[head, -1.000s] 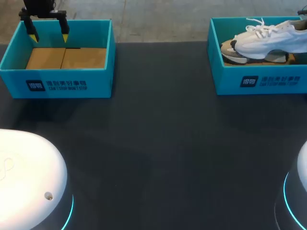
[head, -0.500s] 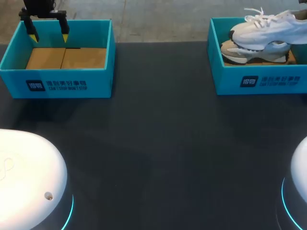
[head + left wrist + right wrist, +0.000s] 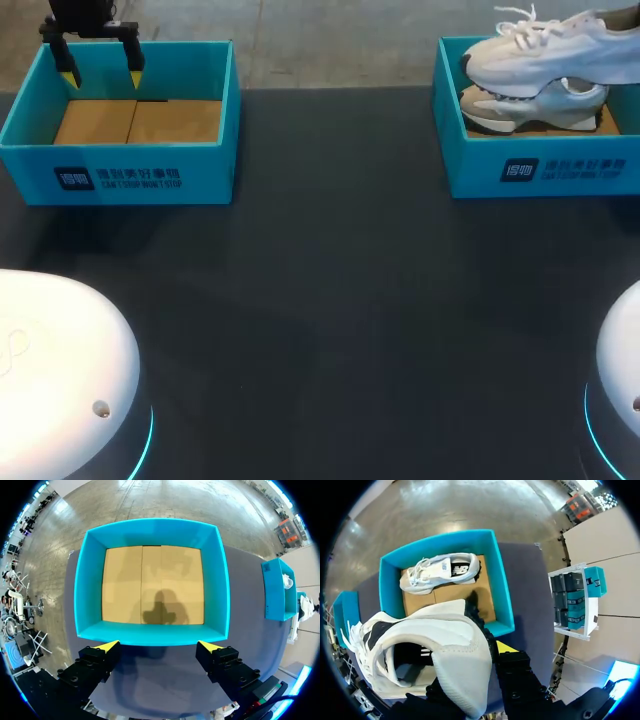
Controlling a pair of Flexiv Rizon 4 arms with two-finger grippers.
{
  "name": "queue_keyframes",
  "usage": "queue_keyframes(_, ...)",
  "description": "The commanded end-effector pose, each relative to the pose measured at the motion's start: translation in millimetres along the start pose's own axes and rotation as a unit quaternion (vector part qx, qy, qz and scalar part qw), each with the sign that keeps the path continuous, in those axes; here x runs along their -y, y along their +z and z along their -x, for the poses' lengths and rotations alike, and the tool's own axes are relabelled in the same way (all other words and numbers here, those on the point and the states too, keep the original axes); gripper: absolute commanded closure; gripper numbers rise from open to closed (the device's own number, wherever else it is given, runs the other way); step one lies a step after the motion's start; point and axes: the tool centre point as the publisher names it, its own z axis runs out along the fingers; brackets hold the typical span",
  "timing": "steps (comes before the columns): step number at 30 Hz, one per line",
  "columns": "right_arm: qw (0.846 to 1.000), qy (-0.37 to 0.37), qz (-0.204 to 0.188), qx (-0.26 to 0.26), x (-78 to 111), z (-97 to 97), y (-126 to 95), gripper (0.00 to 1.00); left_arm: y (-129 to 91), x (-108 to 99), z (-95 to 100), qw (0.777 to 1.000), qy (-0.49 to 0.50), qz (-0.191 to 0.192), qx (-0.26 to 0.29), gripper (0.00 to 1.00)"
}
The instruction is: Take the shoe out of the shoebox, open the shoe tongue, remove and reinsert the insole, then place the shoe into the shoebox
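- Shoe point(image 3: 545, 50) is hanging over the shoebox point(image 3: 540, 170) at 1 o'clock; right gripper point(image 3: 470, 655) is clamping its heel; second shoe point(image 3: 440, 572) is lying inside
- Left gripper point(image 3: 159, 647) is hovering, fingers apart, over the 11 o'clock box point(image 3: 150, 632)

raised shoe point(image 3: 550, 50) hangs above the second shoe point(image 3: 505, 110) in the shoebox point(image 3: 540, 172).

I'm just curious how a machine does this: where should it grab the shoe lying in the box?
Probably its heel rim, coming straight down: the shoe sits upright in the shoebox, whose walls block any sideways approach, and that rim is thin enough to pinch. The lifted shoe seems held likewise.
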Motion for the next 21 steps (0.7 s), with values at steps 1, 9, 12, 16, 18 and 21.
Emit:
queue_keyframes(1, 1.000, 0.005, 0.011, 0.001, 11.2, 2.3, -12, 1.00, 0, 0, 0.2, 1.000, 0.000, 0.000, 0.000, 0.00)
queue_keyframes(9, 1.000, 0.016, 0.006, 0.015, 28.3, 5.6, -24, 1.00, 0, 0, 0.2, 1.000, 0.000, 0.000, 0.000, 0.00)
queue_keyframes(12, 1.000, 0.022, 0.002, 0.016, 41.4, 3.8, -27, 1.00, 0, 0, 0.2, 1.000, 0.000, 0.000, 0.000, 0.00)
queue_keyframes(16, 0.999, 0.038, -0.007, 0.007, 62.0, -4.6, -29, 1.00, 0, 0, 0.2, 1.000, 0.000, 0.000, 0.000, 0.00)
queue_keyframes(18, 0.999, 0.043, -0.009, 0.003, 72.4, -11.0, -29, 1.00, 0, 0, 0.2, 1.000, 0.000, 0.000, 0.000, 0.00)
queue_keyframes(21, 0.999, 0.050, -0.010, -0.006, 85.2, -22.6, -30, 1.00, 0, 0, 0.2, 1.000, 0.000, 0.000, 0.000, 0.00)
